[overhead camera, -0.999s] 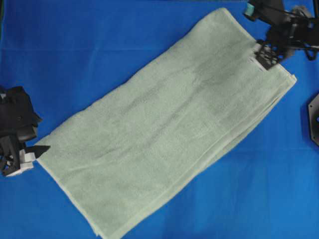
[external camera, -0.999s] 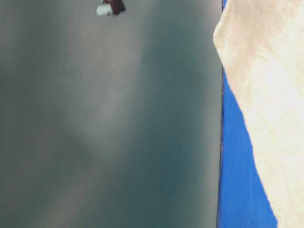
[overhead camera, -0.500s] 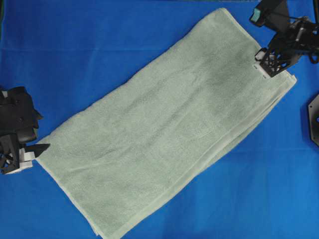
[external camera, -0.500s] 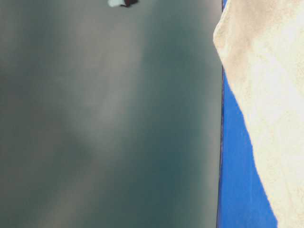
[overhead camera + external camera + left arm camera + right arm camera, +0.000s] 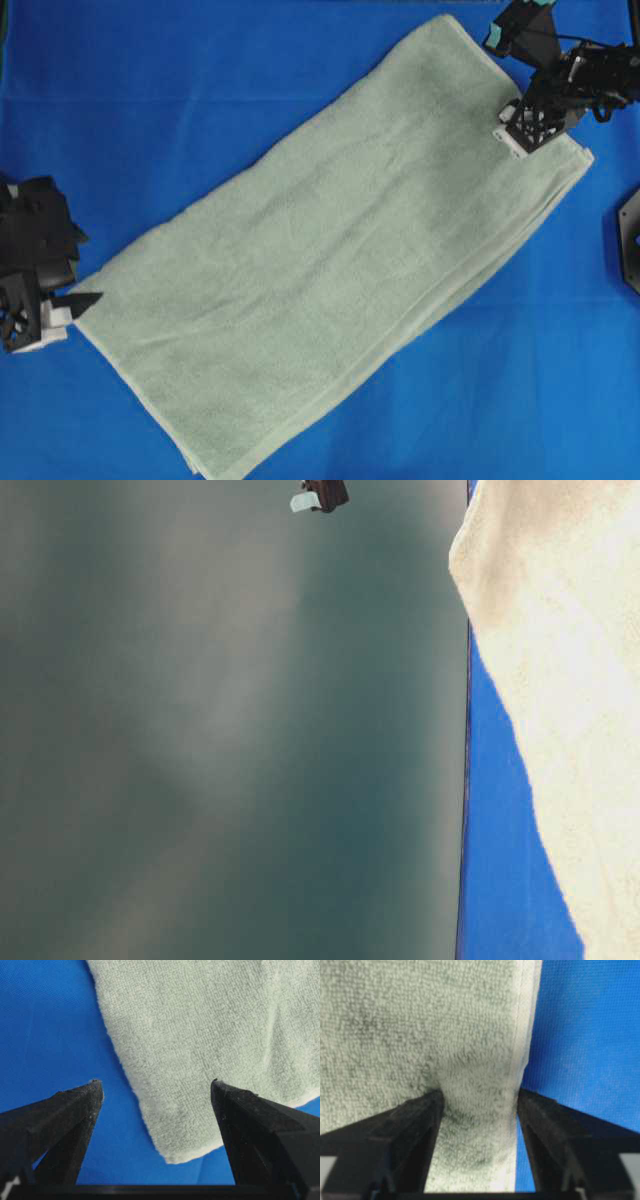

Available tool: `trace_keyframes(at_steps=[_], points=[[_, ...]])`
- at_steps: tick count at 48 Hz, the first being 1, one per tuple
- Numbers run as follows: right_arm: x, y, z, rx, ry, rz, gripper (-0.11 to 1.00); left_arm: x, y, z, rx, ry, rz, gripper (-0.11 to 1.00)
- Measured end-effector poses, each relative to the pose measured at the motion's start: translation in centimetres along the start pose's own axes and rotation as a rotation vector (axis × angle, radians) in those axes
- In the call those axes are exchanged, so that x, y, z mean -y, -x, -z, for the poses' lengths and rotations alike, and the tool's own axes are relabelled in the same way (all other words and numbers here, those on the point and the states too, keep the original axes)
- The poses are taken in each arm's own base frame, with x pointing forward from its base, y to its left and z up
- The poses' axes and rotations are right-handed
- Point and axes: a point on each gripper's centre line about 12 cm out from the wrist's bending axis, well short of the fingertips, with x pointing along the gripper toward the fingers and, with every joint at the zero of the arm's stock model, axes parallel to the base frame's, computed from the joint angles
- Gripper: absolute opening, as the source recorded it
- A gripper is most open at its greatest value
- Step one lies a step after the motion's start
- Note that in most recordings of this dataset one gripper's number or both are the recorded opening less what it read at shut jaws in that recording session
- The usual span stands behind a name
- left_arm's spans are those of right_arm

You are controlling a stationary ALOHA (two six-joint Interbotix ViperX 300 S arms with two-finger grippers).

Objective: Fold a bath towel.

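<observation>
- Since the earlier frame, your right gripper (image 5: 512, 137) has slid left and further onto the far right end of the bath towel (image 5: 330, 250); your left gripper (image 5: 62, 310) has stayed put.
- Overhead: the towel lies flat and diagonal on the blue cloth (image 5: 180, 90). Left gripper sits just off its near-left corner.
- Table-level: mostly blur; towel edge (image 5: 560, 680) at right.
- Left wrist: jaws spread wide, empty, straddling the towel corner (image 5: 180, 1145).
- Right wrist: jaws pressed into the hemmed edge (image 5: 522, 1035), terry lying between the open fingers (image 5: 415, 1125); it is not yet gripped.
</observation>
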Motion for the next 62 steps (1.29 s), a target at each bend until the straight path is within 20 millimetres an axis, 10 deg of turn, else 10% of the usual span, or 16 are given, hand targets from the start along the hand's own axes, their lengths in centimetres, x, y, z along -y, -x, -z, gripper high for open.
trace_keyframes(at_steps=[9,28,41,62], points=[[-0.2,0.0,0.1,0.008,-0.014,-0.012,0.16,0.0,0.0,-0.1,0.004,0.001,0.002,0.83],[-1.3,1.7,0.5,0.009,-0.018,-0.029,0.15,0.1,0.0,-0.1,0.005,0.001,0.008,0.83],[-10.4,7.5,-1.5,0.117,0.022,-0.204,0.15,0.1,0.0,-0.1,0.007,0.0,0.011,0.83],[-29.8,7.7,-1.8,0.129,0.271,-0.299,0.15,0.5,0.0,-0.3,0.023,-0.004,0.041,0.83]])
